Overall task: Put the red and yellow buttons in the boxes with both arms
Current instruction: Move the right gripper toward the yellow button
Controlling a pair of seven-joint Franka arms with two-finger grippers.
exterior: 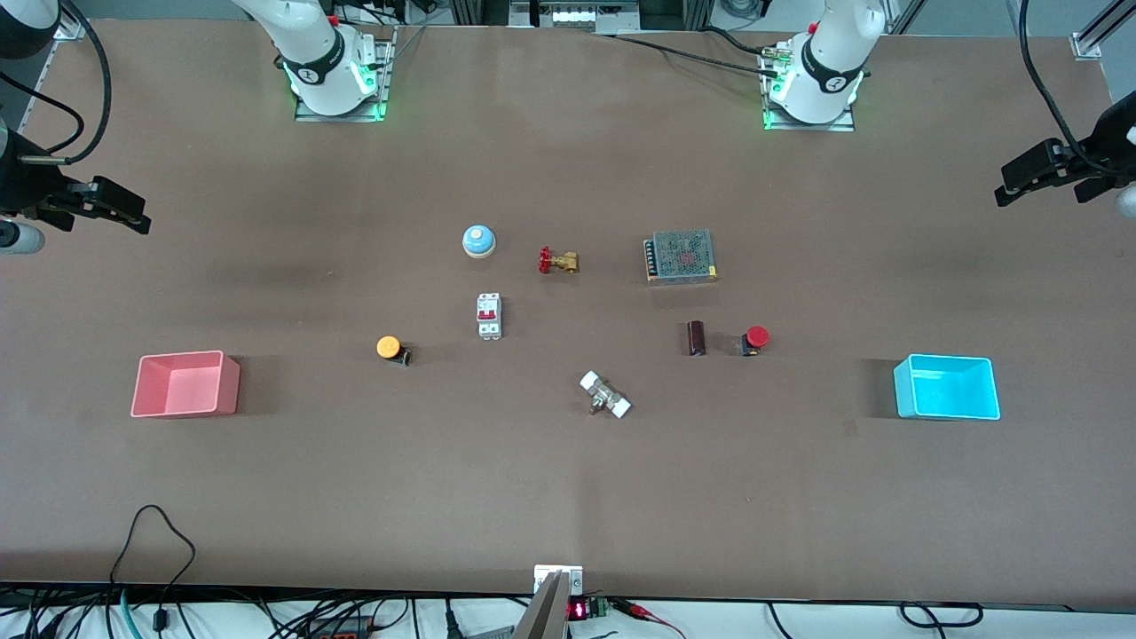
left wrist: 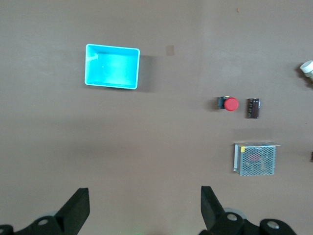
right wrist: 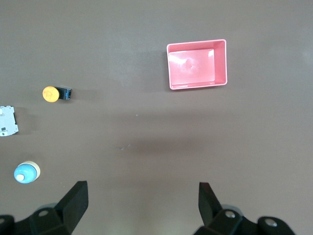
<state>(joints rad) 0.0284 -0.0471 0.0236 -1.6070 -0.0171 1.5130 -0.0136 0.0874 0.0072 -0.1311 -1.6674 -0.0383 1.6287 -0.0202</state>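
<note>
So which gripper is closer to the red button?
Left. The left gripper hangs open at the left arm's table end, high over the table and well away from the red button; the right gripper waits open at the other end, farther still from the button.

Colours on the brown table (exterior: 568,497)

A red button (exterior: 756,337) with a black base lies just beside a dark brown cylinder (exterior: 697,338); near it, toward the left arm's end, is the cyan box (exterior: 947,387). The orange-yellow button (exterior: 389,347), also black-based, lies beside a white breaker (exterior: 489,315) with red switches, and near it, toward the right arm's end, is the pink-red box (exterior: 185,383). Farther from the front camera than the breaker are a blue dome (exterior: 478,240) with a white top, a brass valve (exterior: 558,261) with a red handle, and a grey mesh-patterned unit (exterior: 681,256). Both grippers, left (left wrist: 144,208) and right (right wrist: 142,203), are black.
</note>
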